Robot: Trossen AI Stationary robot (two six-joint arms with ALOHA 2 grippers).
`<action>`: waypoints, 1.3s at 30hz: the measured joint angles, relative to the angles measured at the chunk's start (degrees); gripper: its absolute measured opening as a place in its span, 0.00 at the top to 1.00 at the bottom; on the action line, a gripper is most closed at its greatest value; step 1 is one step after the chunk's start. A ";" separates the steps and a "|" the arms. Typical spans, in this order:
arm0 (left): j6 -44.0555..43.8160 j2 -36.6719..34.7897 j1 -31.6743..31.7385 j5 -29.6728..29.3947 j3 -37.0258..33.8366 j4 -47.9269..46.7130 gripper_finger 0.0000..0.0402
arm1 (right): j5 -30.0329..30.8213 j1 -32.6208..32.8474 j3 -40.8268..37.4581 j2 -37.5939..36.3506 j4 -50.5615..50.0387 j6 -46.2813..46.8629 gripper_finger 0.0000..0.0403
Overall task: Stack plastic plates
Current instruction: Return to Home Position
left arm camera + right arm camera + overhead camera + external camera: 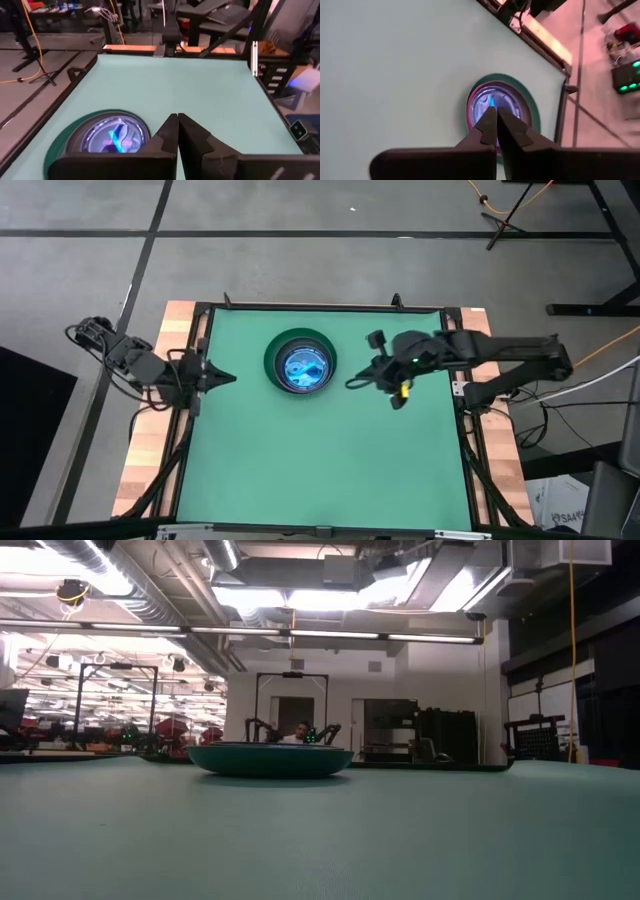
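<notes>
Green mat (320, 840) runs bare up to the stack of plates (301, 363), all nested in the big dark green plate (271, 352) toward the far side of the table, cyan showing on top. Right gripper (352, 383) hangs just beside it, fingers pressed together, holding nothing. Left gripper (230, 377) sits at the left edge, pinched closed too. Stacking looks finished. I'd say the right arm can simply draw back, since it's already well above that rim.
</notes>
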 joint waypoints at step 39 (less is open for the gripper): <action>13.52 -31.25 3.50 -0.78 -32.46 21.00 1.00 | -12.55 -9.47 -65.25 -54.14 42.66 -1.62 0.99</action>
